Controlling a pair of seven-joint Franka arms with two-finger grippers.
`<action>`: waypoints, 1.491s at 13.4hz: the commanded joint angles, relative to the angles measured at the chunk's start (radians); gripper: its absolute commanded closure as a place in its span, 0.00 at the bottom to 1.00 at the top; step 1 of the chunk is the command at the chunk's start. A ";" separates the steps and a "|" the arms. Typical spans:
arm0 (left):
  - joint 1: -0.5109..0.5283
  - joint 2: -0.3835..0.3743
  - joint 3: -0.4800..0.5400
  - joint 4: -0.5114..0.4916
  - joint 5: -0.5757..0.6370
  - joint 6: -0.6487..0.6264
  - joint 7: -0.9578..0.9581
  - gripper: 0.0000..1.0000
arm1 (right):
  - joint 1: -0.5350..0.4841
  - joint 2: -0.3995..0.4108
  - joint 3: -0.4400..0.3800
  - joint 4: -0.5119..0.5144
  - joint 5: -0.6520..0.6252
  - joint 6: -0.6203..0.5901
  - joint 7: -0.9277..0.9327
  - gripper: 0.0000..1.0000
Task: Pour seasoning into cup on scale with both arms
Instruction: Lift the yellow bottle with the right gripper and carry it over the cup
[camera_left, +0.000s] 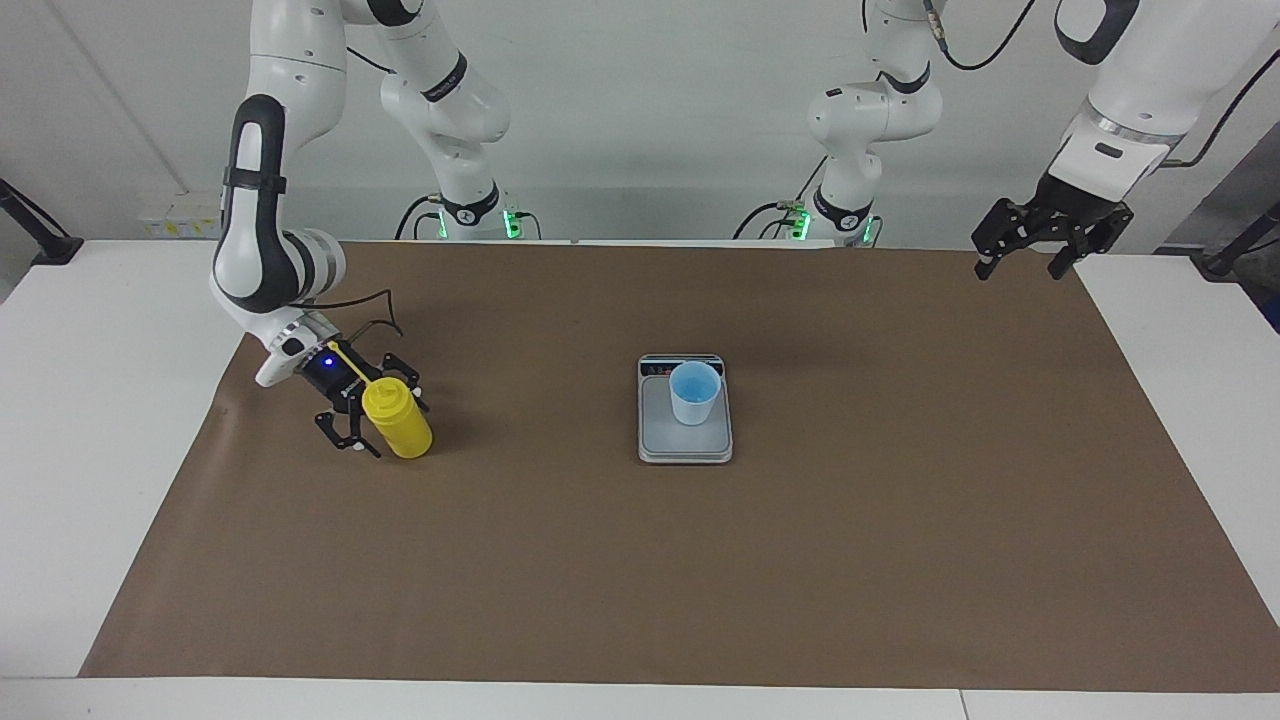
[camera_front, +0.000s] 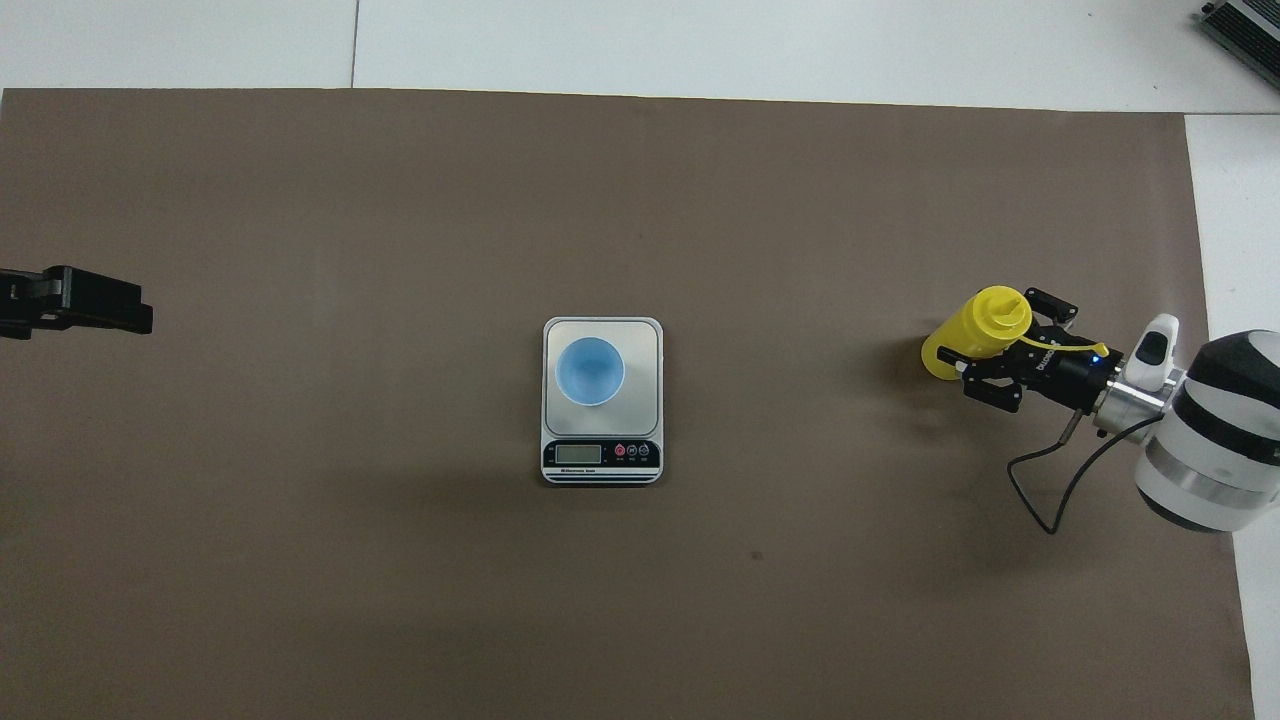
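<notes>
The yellow seasoning bottle (camera_left: 400, 425) (camera_front: 968, 332) stands toward the right arm's end of the brown mat, leaning slightly, its cap strap pointing at the wrist. My right gripper (camera_left: 380, 420) (camera_front: 1000, 335) is down at the mat with one finger on each side of the bottle's body, jaws still apart. The light-blue cup (camera_left: 694, 392) (camera_front: 590, 370) stands upright on the grey scale (camera_left: 685, 442) (camera_front: 643, 345) at the middle of the mat. My left gripper (camera_left: 1022, 262) (camera_front: 105, 300) hangs open and empty high over the mat's edge at the left arm's end.
A brown mat (camera_left: 640, 580) covers most of the white table (camera_left: 100, 400). The scale's display strip (camera_front: 600, 455) faces the robots. A black cable (camera_front: 1050, 500) loops under the right wrist.
</notes>
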 joint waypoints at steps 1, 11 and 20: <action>-0.009 0.000 0.013 -0.002 -0.007 -0.019 -0.009 0.00 | 0.027 0.010 0.008 0.029 0.032 0.016 -0.009 0.50; -0.002 -0.012 0.011 -0.024 0.025 -0.028 0.009 0.00 | 0.307 -0.042 0.003 0.164 -0.117 0.346 0.199 0.87; -0.003 -0.012 0.013 -0.024 0.023 -0.030 0.006 0.00 | 0.502 0.004 0.006 0.371 -1.015 0.437 0.990 0.86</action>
